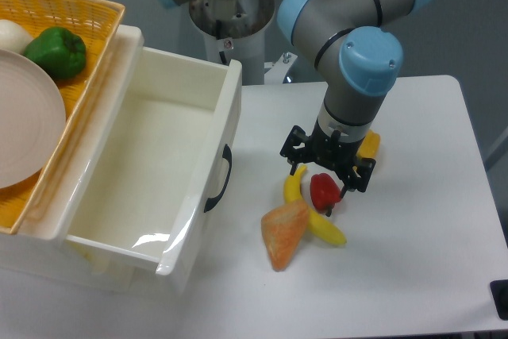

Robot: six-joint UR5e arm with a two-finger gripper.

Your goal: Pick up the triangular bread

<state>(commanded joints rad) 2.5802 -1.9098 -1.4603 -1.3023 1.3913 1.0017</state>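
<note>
The triangular bread [284, 233] is an orange-tan wedge with a paler mottled face, lying on the white table [413, 260] in front of the arm. It touches the curved yellow banana [311, 210]. My gripper [327, 182] hangs just behind and to the right of the bread, over the banana and a small red pepper [324, 190]. Its fingers point down; the red pepper sits well below them, and they are open.
A white open bin [159, 172] with a black handle stands left of the bread. A yellow woven basket [87, 29] at far left holds a green pepper [57, 52], a plate and a white item. A yellow object [368, 145] lies behind the gripper.
</note>
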